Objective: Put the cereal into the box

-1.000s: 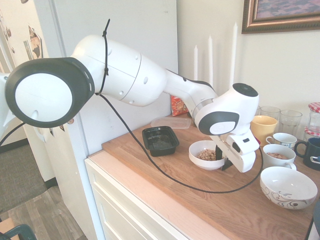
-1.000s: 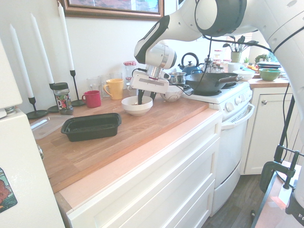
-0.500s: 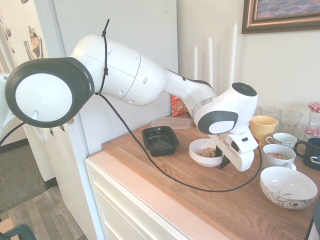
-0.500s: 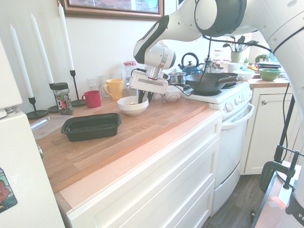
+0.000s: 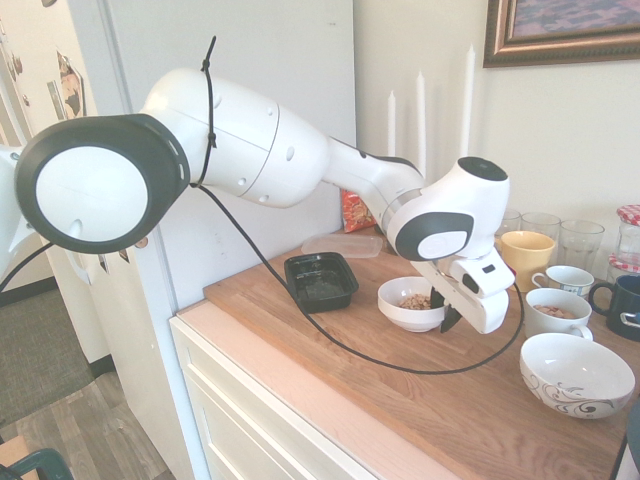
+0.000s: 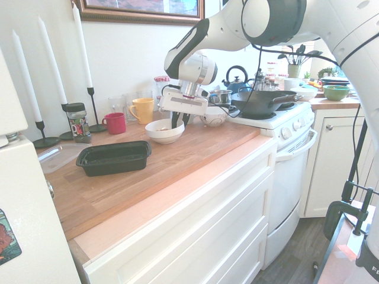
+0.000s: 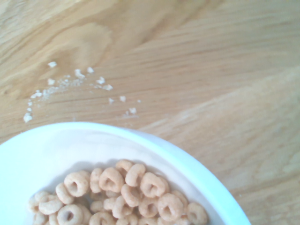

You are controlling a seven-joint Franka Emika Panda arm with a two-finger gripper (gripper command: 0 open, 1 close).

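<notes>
Black and short, my fingers are closed on the rim of the white bowl at its side toward the stove, reaching down into it at a steep angle; the log of my own closing shows that they stopped short of fully shut, and I judge from this, with the bowl still sitting flat in the second exterior view, that I have it pinched by the wall. Inside the bowl lies the cereal, a small heap of pale tan rings, dry and loose, bunched against one side with bare white wall showing around them. None of it has reached the box yet, as far as I can see: that shallow black tray with its glossy rim sits apart from the bowl on the wooden surface, further toward the end by the tall white panel, and its floor looks dark and bare. So I take the grasp as done and the carrying and tipping as all still ahead. A few crumbs lie scattered on the wood just beside the bowl. Behind the box, near the wall edge, a clear flat lid lies with an orange-red snack bag beyond it.
</notes>
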